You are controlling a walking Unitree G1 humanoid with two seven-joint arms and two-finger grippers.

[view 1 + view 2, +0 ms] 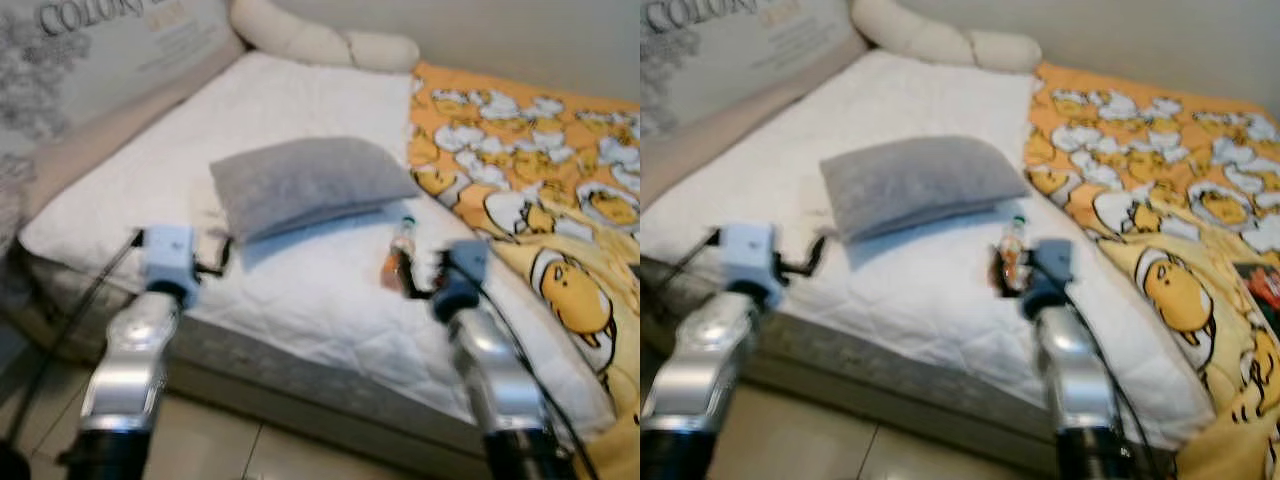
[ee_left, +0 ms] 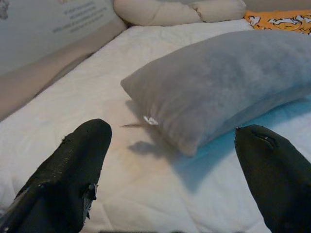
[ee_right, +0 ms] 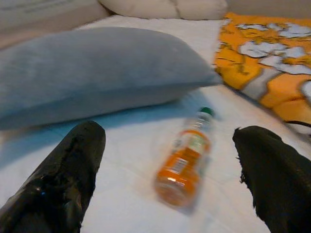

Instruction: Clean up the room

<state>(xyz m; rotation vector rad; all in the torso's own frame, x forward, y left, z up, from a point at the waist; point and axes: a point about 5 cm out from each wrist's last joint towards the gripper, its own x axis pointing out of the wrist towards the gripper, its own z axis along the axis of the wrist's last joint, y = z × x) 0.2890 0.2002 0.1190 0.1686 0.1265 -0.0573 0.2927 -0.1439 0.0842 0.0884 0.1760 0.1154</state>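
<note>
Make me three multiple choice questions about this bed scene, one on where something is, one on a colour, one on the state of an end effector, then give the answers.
1. Where does the bottle lie?
A. on the floor
B. on the white mattress, between the grey pillow and the orange blanket
C. on top of the pillow

2. What colour is the bottle's cap?
A. green
B. red
C. white

3. How is the right end effector?
A. shut on the bottle
B. shut on the pillow
C. open, fingers either side of the bottle

Answers: 1 B, it lies on its side on the sheet; 2 A, the right wrist view shows a green cap; 3 C, both black fingers stand apart from the bottle.
</note>
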